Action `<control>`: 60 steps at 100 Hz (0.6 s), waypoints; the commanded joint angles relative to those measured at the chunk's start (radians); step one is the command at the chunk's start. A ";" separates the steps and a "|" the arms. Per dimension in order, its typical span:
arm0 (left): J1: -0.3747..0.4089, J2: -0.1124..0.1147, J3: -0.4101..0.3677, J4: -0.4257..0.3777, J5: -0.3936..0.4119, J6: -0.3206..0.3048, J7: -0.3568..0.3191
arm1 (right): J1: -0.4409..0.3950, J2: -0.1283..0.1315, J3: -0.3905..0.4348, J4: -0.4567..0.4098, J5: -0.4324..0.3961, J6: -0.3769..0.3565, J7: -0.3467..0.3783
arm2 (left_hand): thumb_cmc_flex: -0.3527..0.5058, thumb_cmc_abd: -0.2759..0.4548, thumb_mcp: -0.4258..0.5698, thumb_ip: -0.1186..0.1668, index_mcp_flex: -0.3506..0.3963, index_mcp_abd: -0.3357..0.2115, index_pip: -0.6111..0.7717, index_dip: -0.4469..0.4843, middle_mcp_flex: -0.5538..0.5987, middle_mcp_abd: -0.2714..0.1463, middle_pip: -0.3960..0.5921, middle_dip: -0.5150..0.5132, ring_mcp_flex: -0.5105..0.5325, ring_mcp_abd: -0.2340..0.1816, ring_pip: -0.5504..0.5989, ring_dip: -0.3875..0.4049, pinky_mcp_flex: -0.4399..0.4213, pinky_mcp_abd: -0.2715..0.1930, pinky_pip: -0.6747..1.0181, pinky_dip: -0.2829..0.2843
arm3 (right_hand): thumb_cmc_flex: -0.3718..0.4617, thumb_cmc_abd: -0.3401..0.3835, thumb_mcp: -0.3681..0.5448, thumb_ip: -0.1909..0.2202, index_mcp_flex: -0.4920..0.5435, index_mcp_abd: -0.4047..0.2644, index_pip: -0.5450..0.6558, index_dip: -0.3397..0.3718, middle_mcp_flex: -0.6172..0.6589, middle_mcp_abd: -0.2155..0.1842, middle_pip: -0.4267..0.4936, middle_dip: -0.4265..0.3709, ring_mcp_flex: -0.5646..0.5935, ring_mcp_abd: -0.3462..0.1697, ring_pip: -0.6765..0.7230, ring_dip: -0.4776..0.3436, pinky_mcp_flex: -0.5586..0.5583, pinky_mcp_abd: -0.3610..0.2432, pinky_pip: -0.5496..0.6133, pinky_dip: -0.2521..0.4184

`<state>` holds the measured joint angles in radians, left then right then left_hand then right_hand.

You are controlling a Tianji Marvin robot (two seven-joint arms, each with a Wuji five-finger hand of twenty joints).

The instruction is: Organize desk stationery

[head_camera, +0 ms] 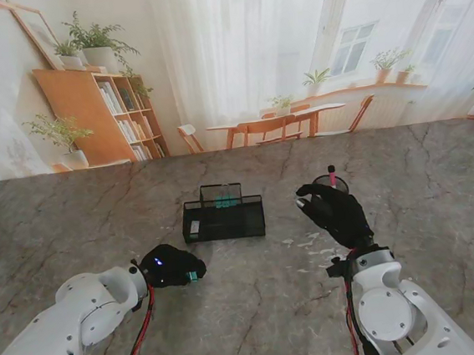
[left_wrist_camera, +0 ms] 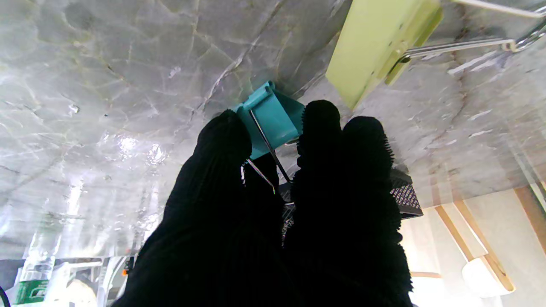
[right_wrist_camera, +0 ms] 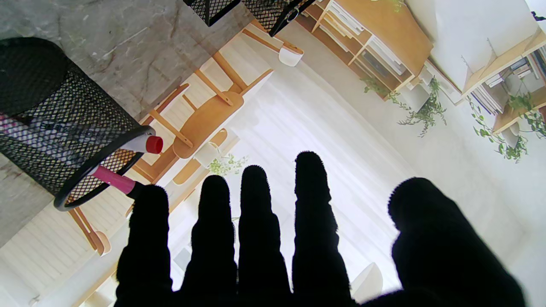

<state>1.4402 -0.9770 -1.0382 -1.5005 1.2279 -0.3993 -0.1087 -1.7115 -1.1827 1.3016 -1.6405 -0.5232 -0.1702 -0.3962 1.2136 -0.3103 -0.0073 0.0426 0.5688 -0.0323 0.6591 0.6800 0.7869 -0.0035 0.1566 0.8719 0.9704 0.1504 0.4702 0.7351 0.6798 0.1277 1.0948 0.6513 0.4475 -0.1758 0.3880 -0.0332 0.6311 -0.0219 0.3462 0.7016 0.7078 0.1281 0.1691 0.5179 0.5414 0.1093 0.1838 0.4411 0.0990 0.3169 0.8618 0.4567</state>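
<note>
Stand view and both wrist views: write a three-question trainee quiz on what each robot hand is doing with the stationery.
1. True or false: the left robot hand is shut on the teal binder clip.
2. The right robot hand is: A) open with fingers spread, B) gripping a marker, C) shut on nothing.
3. Fill in: the pink marker stands in the round mesh ____.

Key: 1 true; 2 A; 3 pen cup.
</note>
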 commanded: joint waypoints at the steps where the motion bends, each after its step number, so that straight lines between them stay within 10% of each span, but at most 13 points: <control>1: 0.015 0.000 0.014 0.040 -0.002 -0.015 -0.005 | -0.006 -0.003 0.002 -0.003 -0.002 0.000 0.008 | 0.077 -0.049 0.048 -0.076 0.067 -0.017 0.099 -0.031 0.199 0.023 0.085 0.030 0.025 -0.144 0.029 0.046 0.036 -0.103 0.048 0.022 | 0.005 0.036 -0.025 -0.003 0.008 -0.007 0.013 0.010 0.004 -0.003 0.012 0.010 0.012 -0.008 -0.008 0.010 -0.012 -0.014 0.004 0.022; 60: 0.018 -0.013 -0.027 0.032 -0.023 -0.094 0.115 | -0.012 -0.005 0.009 -0.008 -0.003 0.002 -0.003 | 0.061 -0.093 0.129 -0.048 0.014 -0.022 0.408 -0.252 0.194 0.046 0.134 0.039 0.033 -0.117 0.053 0.180 0.082 -0.142 -0.024 0.152 | 0.013 0.047 -0.041 -0.002 0.009 -0.006 0.013 0.008 0.004 -0.002 0.011 0.010 0.011 -0.008 -0.009 0.010 -0.013 -0.014 0.004 0.022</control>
<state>1.4540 -0.9871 -1.0656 -1.4585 1.2011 -0.4834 -0.0026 -1.7189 -1.1840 1.3093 -1.6449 -0.5270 -0.1676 -0.4079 1.2086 -0.3710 0.0203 0.0383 0.5864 -0.0729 0.9136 0.4134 0.8913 -0.0156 0.1741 0.8729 1.0407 0.1504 0.4847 0.8736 0.7560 0.1277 1.0922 0.7641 0.4571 -0.1655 0.3751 -0.0332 0.6312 -0.0219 0.3527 0.7016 0.7081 0.1288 0.1691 0.5179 0.5414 0.1094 0.1838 0.4413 0.0989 0.3169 0.8618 0.4566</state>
